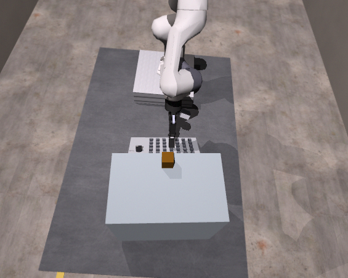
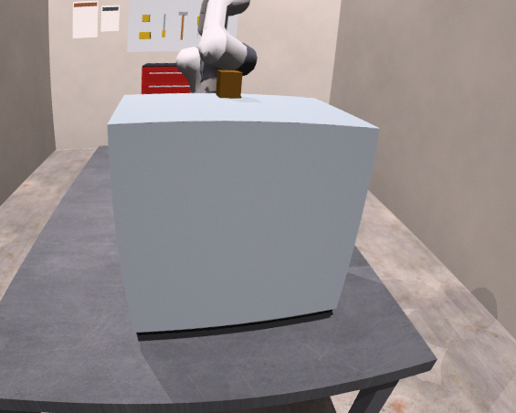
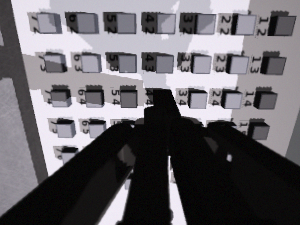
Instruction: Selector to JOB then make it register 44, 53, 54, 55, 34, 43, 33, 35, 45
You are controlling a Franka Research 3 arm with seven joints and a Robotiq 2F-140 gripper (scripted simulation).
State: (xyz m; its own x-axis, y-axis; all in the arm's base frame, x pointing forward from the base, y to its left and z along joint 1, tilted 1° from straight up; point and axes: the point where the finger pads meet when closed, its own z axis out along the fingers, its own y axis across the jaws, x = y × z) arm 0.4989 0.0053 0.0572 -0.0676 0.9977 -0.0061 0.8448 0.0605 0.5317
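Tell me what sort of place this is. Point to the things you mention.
Likely a workshop: the exterior view shows a red drawer cabinet (image 2: 165, 79), a board with a hammer (image 2: 182, 27) on the wall, and a heavy grey table (image 1: 96, 129) (image 2: 65, 329).

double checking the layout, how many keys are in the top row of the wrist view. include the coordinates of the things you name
7, left to right: key 72 (image 3: 50, 23), key 62 (image 3: 87, 23), key 52 (image 3: 126, 23), key 42 (image 3: 166, 23), key 32 (image 3: 205, 24), key 22 (image 3: 245, 25) and key 12 (image 3: 282, 25). None in that row looks hidden.

White arm (image 1: 174, 49) (image 2: 215, 41), rounded joints; 1 dark wrist cap (image 1: 196, 80) (image 2: 250, 59); black jaws (image 1: 172, 147).
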